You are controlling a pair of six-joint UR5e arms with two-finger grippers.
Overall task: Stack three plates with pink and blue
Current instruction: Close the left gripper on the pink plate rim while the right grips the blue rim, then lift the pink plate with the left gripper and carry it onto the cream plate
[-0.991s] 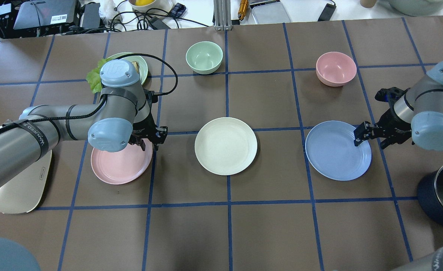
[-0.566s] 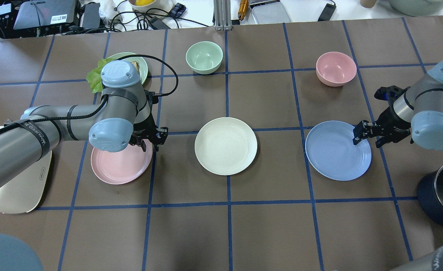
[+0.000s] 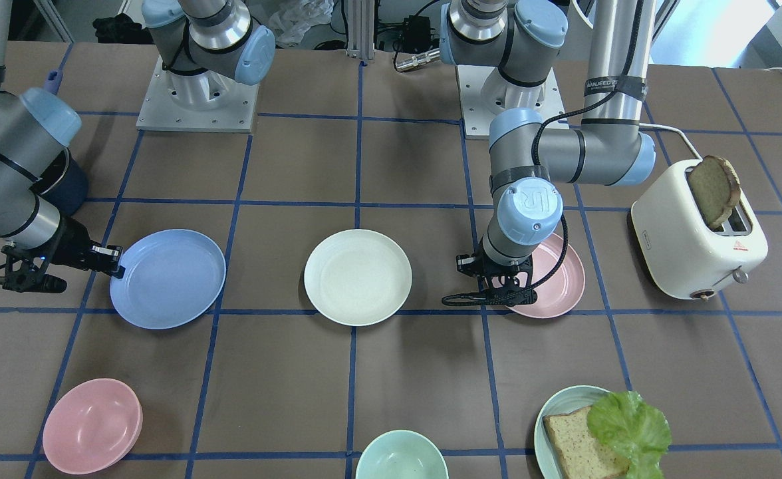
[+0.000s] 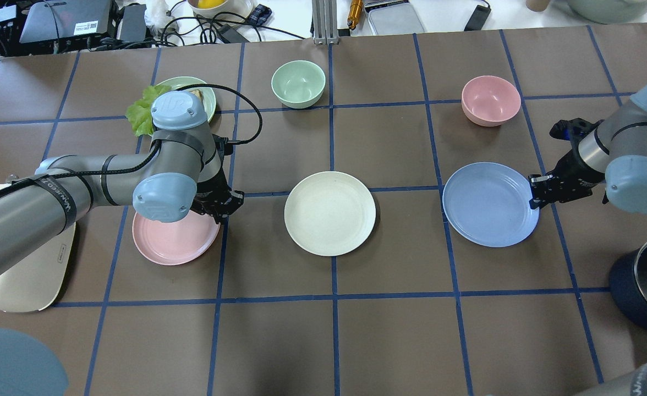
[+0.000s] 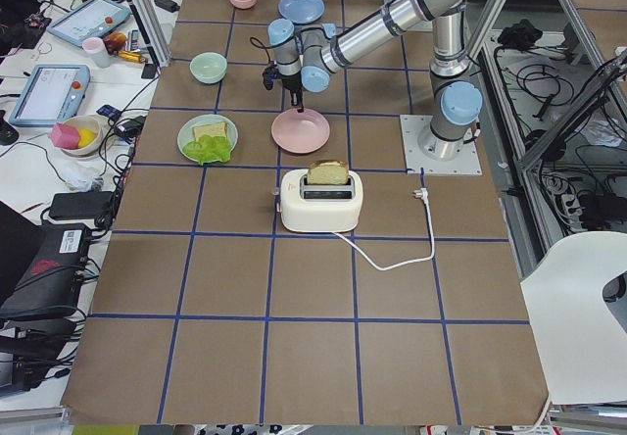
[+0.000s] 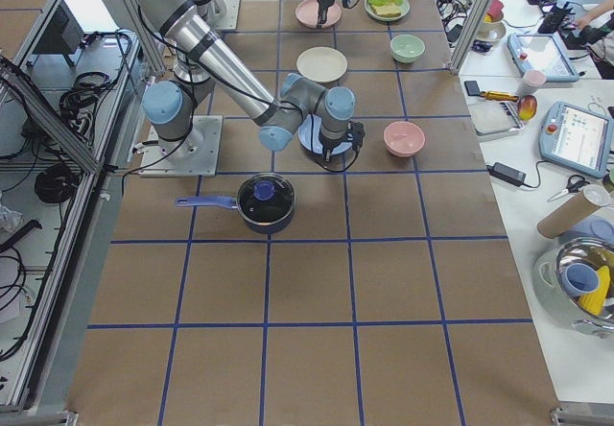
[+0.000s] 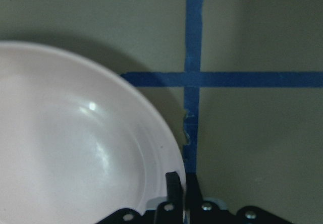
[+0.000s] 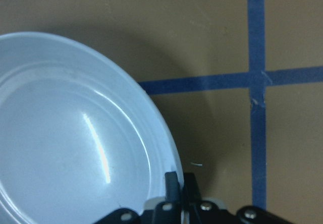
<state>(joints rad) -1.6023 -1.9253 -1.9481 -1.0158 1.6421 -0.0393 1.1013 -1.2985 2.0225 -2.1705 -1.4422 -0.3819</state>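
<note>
The pale pink plate [image 4: 172, 242] is at the left, the cream-white plate [image 4: 330, 213] in the middle and the pale blue plate [image 4: 488, 204] at the right. My left gripper [image 4: 221, 212] is shut on the pink plate's right rim, which the left wrist view [image 7: 75, 148] shows pinched between the fingers. My right gripper [image 4: 532, 192] is shut on the blue plate's right rim, also seen in the right wrist view [image 8: 65, 143]. Both held plates cast shadows on the table. The cream plate lies flat and untouched.
A pink bowl [image 4: 491, 100] and a green bowl [image 4: 298, 82] stand at the far side. A teal plate [image 3: 567, 397] with bread and lettuce is far left. A toaster [image 3: 697, 246] sits near left. A dark pot [image 4: 645, 286] sits near right.
The right gripper has closed on the blue plate's rim; the plate has shifted away from the robot. The left gripper has closed further on the pink plate's rim.
</note>
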